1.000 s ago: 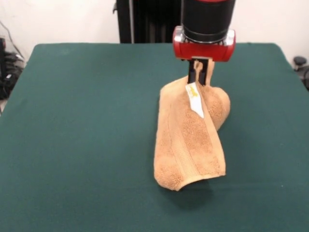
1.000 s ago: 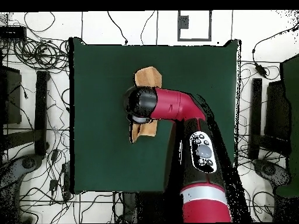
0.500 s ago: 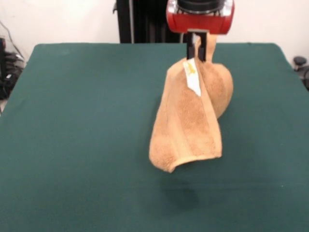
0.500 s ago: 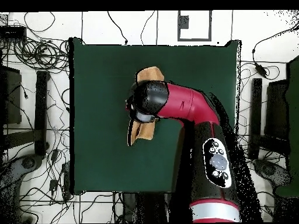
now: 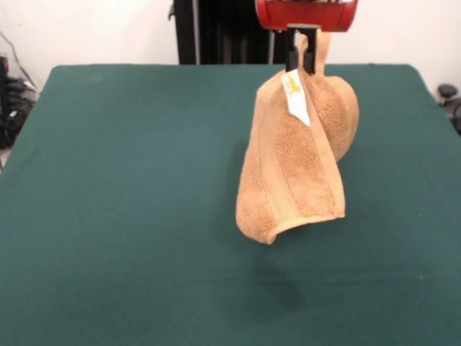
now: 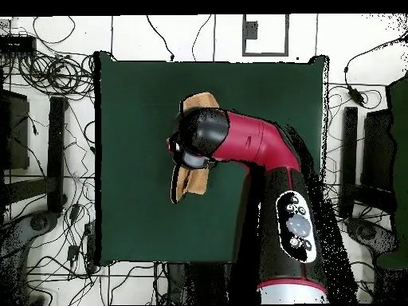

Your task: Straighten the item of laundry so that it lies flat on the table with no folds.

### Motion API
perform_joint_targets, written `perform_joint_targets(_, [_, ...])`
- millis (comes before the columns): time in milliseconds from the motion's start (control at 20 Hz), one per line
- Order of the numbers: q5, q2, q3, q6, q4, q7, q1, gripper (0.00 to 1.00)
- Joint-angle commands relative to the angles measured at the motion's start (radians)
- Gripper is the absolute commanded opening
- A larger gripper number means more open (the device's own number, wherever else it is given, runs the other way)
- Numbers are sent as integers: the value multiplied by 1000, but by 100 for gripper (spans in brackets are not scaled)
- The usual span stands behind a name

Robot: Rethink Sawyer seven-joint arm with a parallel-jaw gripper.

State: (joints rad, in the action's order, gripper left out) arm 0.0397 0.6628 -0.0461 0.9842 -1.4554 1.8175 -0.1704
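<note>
Fingers (image 5: pixel 302 59) are pinching the towel (image 5: pixel 295 162) by its top edge near the tag (image 5: pixel 295 97), dangling it folded, apparently clear of the table (image 5: pixel 130 180), right of center; lowering it while dragging should let it unroll flat.

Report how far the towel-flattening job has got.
Done: the claw has the towel pinched at its top, by the white tag. In hand: the towel hangs folded and curled, its lower end apparently clear of the table, going by the shadow below. Left: lay it down and spread out every fold.
</note>
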Motion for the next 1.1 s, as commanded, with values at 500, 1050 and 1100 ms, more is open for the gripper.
perform_joint_targets(500, [-4,-77,8,-202,-73,236,74,0])
perform_joint_targets(1050, [-18,-128,63,-463,-139,266,130,0])
perform_joint_targets(1100, [-19,-133,69,-489,-144,264,134,0])
